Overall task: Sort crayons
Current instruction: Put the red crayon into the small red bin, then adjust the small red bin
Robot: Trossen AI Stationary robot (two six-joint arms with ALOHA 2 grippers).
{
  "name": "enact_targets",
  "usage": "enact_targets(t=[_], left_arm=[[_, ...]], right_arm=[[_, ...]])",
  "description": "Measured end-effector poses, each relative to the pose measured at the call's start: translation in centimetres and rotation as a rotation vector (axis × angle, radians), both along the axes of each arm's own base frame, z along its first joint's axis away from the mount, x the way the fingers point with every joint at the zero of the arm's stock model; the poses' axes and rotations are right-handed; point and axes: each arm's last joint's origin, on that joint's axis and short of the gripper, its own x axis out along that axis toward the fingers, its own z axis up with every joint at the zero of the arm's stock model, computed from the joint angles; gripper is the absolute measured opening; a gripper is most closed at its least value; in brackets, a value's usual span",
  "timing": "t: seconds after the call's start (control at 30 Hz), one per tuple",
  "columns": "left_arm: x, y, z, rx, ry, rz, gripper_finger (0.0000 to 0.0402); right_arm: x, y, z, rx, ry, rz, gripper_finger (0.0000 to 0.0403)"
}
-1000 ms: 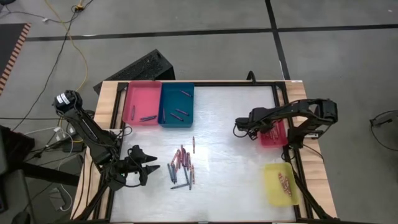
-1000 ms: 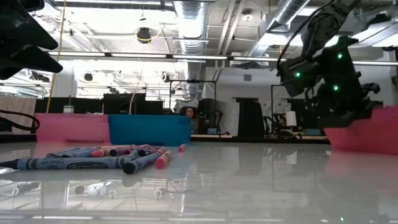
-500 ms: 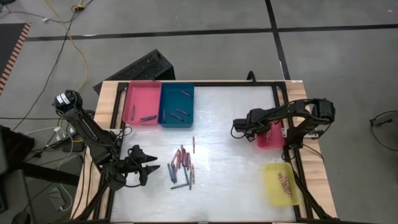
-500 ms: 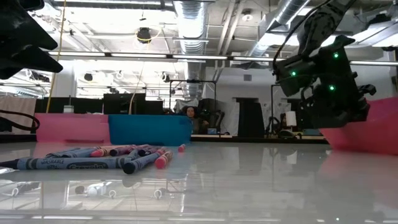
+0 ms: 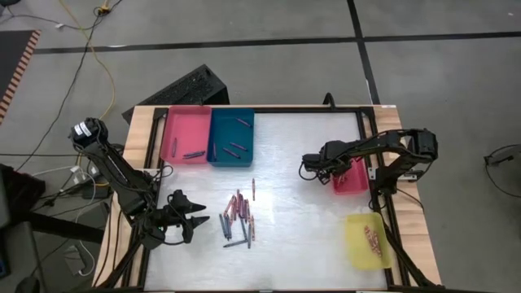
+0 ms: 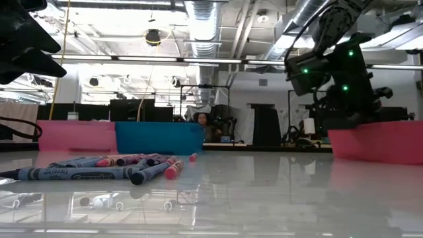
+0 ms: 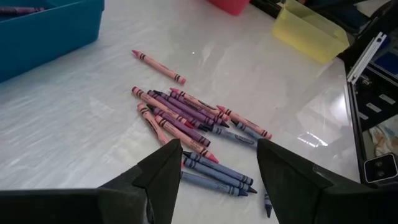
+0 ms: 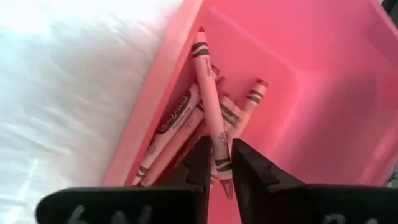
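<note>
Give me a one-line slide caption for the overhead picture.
Right gripper over the red tray; left gripper, open, waits by the loose crayons.

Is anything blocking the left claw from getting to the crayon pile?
Nothing visible does. The left gripper is open, and bare table lies between it and the crayon pile; the trays sit farther off.

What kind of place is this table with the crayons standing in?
Probably a robotics lab or workshop in an industrial hall: bare ceiling ducts and strip lights hang above, cables trail over the grey floor, and more rigs and desks stand behind the table.
</note>
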Motion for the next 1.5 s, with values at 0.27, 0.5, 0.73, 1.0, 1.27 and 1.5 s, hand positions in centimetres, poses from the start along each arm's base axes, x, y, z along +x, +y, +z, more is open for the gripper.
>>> enact_targets(t=[0.27, 0.5, 0.73, 1.0, 1.27, 1.5], left_arm=[[0.0, 0.0, 0.0, 0.001, 0.0, 0.0, 0.0199], [0.0, 0.0, 0.0, 0.001, 0.0, 0.0, 0.0199], [0.0, 0.0, 0.0, 0.002, 0.0, 0.0, 0.0199], [0.0, 0.0, 0.0, 0.003, -0.002, 0.002, 0.0199], [0.0, 0.0, 0.0, 0.004, -0.002, 0.003, 0.0199], [0.0, 0.0, 0.0, 0.007, -0.008, 0.01, 0.0199]], right_arm=[[0.2, 0.8, 0.1, 0.004, -0.007, 0.03, 0.0115], [0.4, 1.7, 0.1, 0.003, -0.012, 0.07, 0.0177], [0.2, 2.6, 1.2, -0.011, -0.08, 0.103, 0.0181], [-0.3, 2.6, 5.1, -0.099, -0.28, 0.082, 0.0173], [1.8, 5.4, 9.2, -0.112, -0.792, 0.31, 0.0173], [3.7, 7.2, 7.6, -0.142, -0.793, 0.329, 0.0172]])
